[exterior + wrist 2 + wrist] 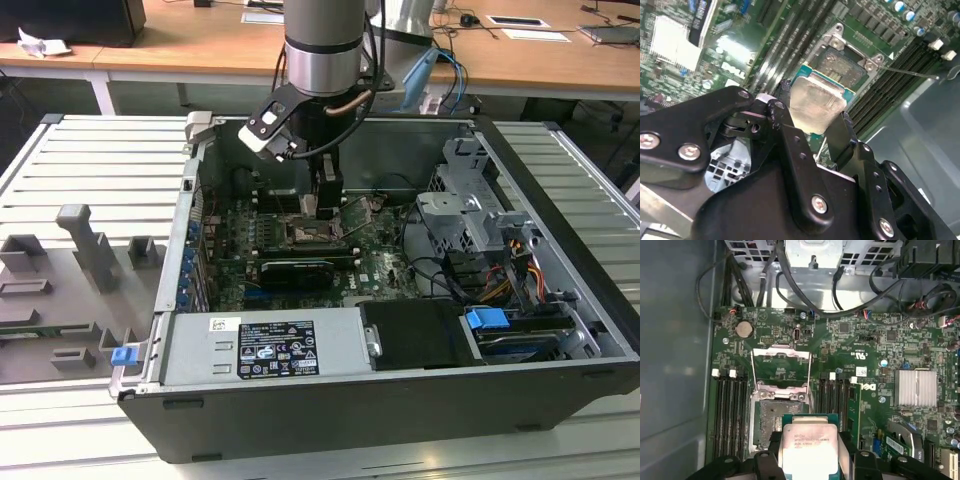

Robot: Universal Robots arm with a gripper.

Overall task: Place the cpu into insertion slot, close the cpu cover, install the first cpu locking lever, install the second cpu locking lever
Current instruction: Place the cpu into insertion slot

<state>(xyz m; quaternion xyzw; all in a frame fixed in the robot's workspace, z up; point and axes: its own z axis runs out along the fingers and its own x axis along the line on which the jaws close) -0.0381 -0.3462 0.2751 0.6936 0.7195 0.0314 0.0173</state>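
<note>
My gripper (pixel 815 114) is clamped on the cpu (pixel 809 447), one jaw pressed against each of two opposite edges, with its pale metal face clear between them. In both wrist views the chip hangs above the green board, partly over the insertion slot (pixel 775 422) but not seated in it. In the exterior view I stand almost straight over that socket.

I judge the chip to be light, thin and quite stiff, so it needs little force. Its smooth lid looks slippery, though, and the underside (which I cannot see) is likely delicate. The edges are the right place to hold it, never the flat faces. Any tilt in my grip would matter, since I judge that the socket takes it only when square and flat.

By count there is one cpu and one insertion slot. One cpu cover (pixel 781 362) is swung up and open beyond the socket. I make out two thin wire levers (pixel 753 382), one along each side of the cover. A bank of memory slots (pixel 732 405) flanks the socket on either side.
</note>
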